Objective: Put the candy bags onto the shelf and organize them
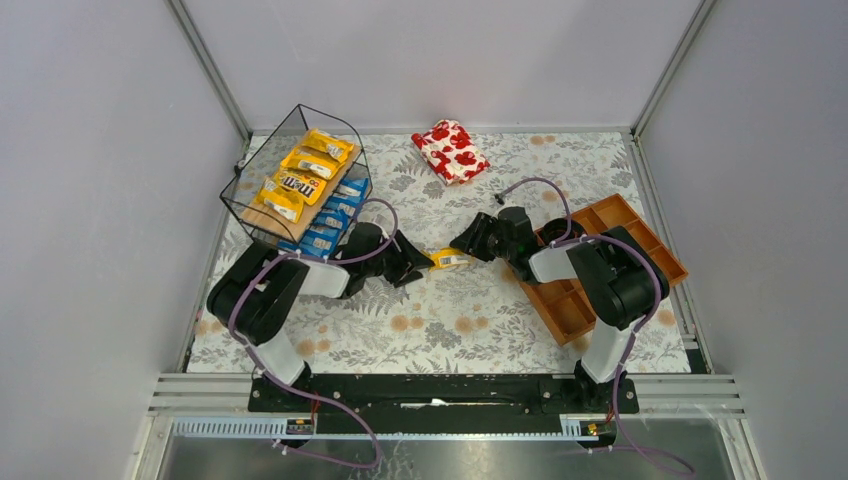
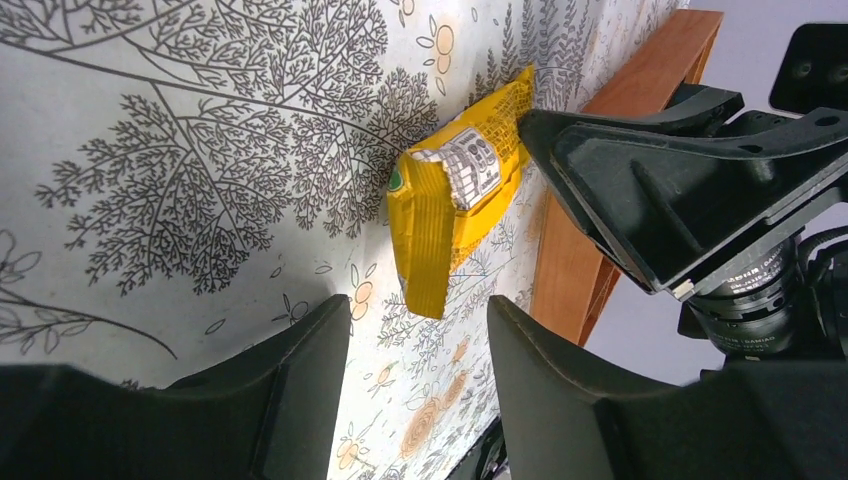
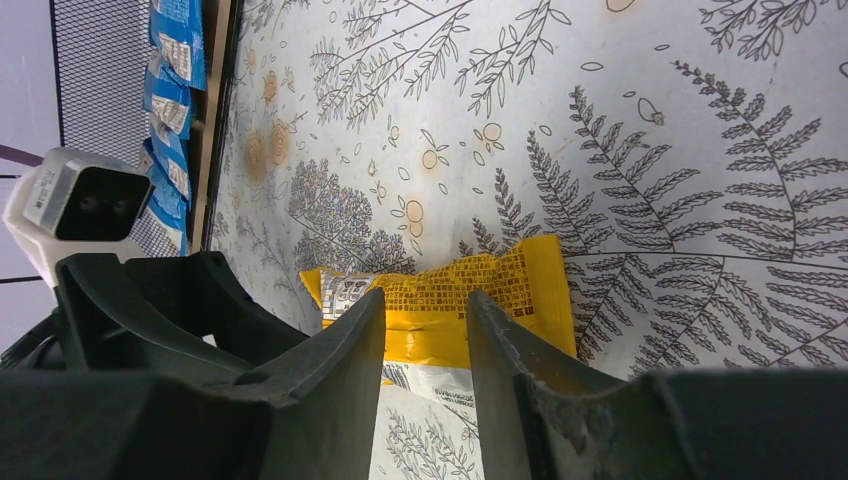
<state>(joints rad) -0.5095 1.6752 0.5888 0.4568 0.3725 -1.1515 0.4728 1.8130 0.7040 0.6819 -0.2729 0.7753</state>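
Note:
One yellow candy bag [image 1: 450,260] lies mid-table between my two grippers. My right gripper [image 1: 477,245] has its fingers closed across the bag's middle [image 3: 520,290], pinching the wrapper; in the right wrist view the gripper [image 3: 425,297] straddles it. My left gripper [image 1: 415,265] is open, and the bag's near end [image 2: 455,210] sits just ahead of its fingertips, in line with the left gripper [image 2: 418,305]. The shelf [image 1: 262,215] stands at the back left, with several yellow bags [image 1: 305,170] on its upper board and several blue bags [image 1: 335,215] on the lower one.
An orange-brown compartment tray [image 1: 570,305] sits at the right, under the right arm, its edge [image 2: 640,90] close behind the bag. A red-and-white floral pouch [image 1: 450,150] lies at the back centre. The blue bags [image 3: 170,100] on the shelf show at the left of the right wrist view.

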